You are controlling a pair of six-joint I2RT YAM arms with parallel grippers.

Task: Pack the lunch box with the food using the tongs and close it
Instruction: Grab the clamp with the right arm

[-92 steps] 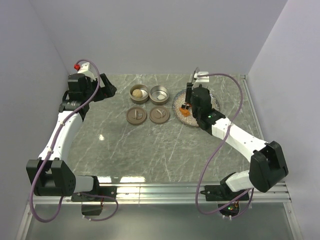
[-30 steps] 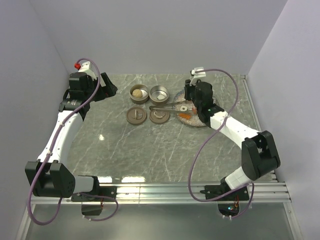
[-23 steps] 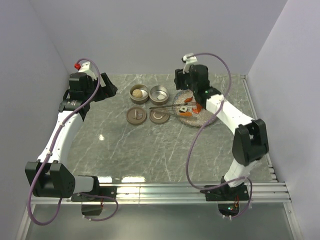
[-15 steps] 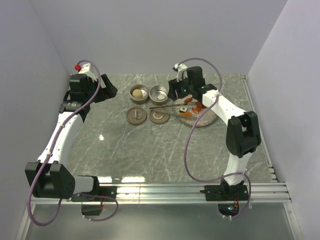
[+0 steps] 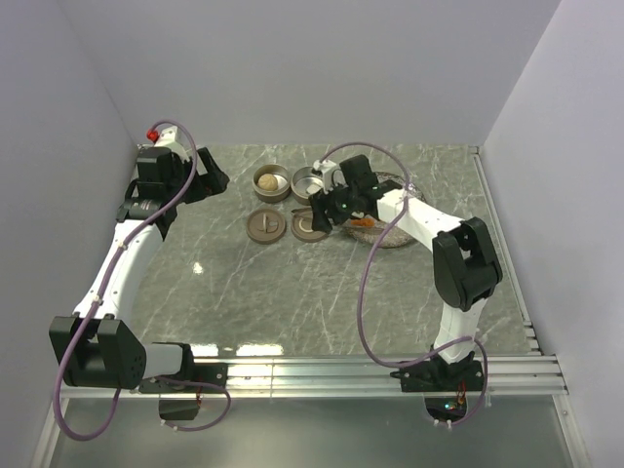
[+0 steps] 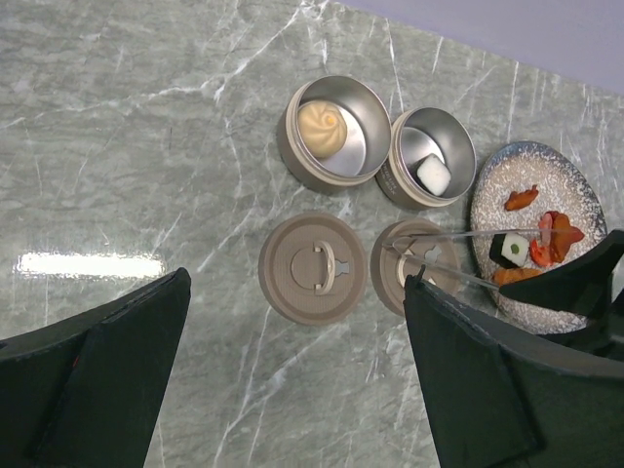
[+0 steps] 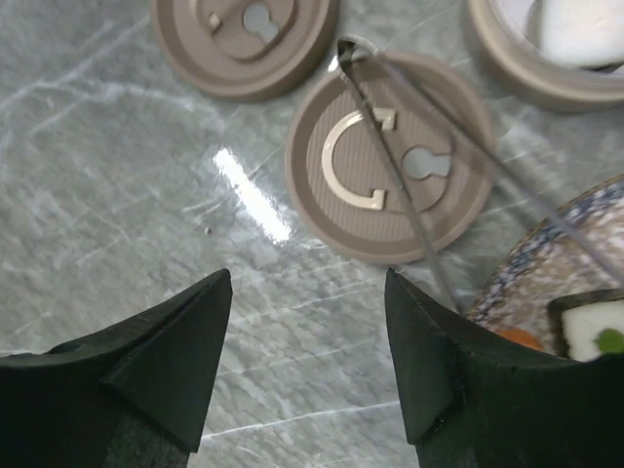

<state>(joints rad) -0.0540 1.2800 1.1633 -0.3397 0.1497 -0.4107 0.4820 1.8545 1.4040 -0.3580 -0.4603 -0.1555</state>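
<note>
Wide apart and gripping nothing, the left fingers (image 6: 107,380) are hanging above the bench (image 6: 117,117) toward its left rear corner. The right fingers (image 7: 146,370) are also standing apart with nothing between them (bare bench is showing in the gap), hanging low near the right lid (image 7: 341,224) and the left edge of the speckled plate (image 6: 497,185).

The tongs (image 7: 388,171) are lying loose. Their joined end is resting on the rim of that lid, and their two arms are reaching across it toward the plate.

The lunch box (image 5: 271,191) is sitting open as two round metal tins side by side. The left tin (image 6: 292,146) is holding the beige ball (image 6: 322,125), and the right tin (image 6: 400,185) is holding a white block (image 6: 434,174). The left lid (image 6: 314,268) is lying flat on the bench in front of its tin, just beside the right lid.

On the plate, orange-red bits (image 6: 556,234) and a dark block (image 6: 509,249) with a white and green face are lying close together.
</note>
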